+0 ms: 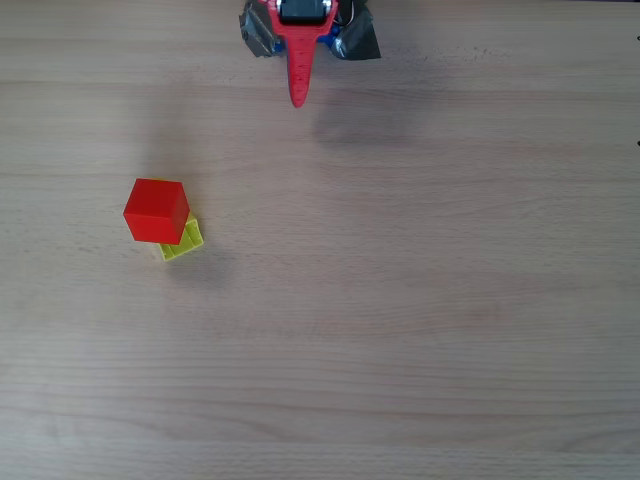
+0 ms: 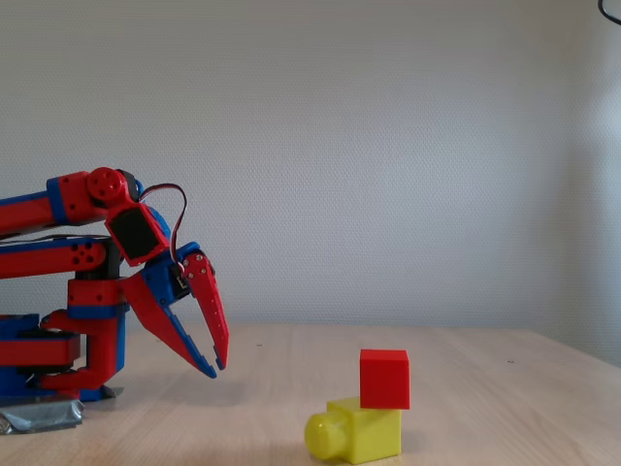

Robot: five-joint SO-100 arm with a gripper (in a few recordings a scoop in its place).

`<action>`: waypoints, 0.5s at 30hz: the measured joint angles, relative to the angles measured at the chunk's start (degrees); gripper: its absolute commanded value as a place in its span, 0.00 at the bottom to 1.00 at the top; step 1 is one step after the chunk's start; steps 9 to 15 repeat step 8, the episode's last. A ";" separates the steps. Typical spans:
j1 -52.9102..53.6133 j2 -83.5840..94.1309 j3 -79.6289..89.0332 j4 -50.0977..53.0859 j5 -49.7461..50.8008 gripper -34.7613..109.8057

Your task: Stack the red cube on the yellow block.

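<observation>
red cube sits on top of the yellow block, both resting on the wooden desk. fixed view: cube rests on the block's body end, its right face about flush with the block's right end; the round stud end of the block sticks out to the left, uncovered. overhead view: cube covers most of the block; only a yellow corner shows at the cube's lower right, so the cube is offset, not centred, and turned a little against the block's edges.

tool is folded back near the arm's base, well apart from the stack, holding nothing. fixed view: the two fingers meet or nearly meet at the tips with a gap higher up; i judge it closed and empty. overhead view: tool points down the picture from the top edge.

key relation: stack lies to the right of the tool in the fixed view, and down-left of it in the overhead view. block's long axis runs roughly left-right in the fixed view, stud end toward the arm.

judgement: stacking looks done; cube appears stable though off-centre. no further grasp seems needed; any approach risks knocking the cube off.
</observation>
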 measured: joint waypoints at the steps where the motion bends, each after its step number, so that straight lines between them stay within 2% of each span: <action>1: -0.35 0.00 0.00 0.00 -0.09 0.24; 15: 0.44 0.00 0.00 0.00 1.32 0.24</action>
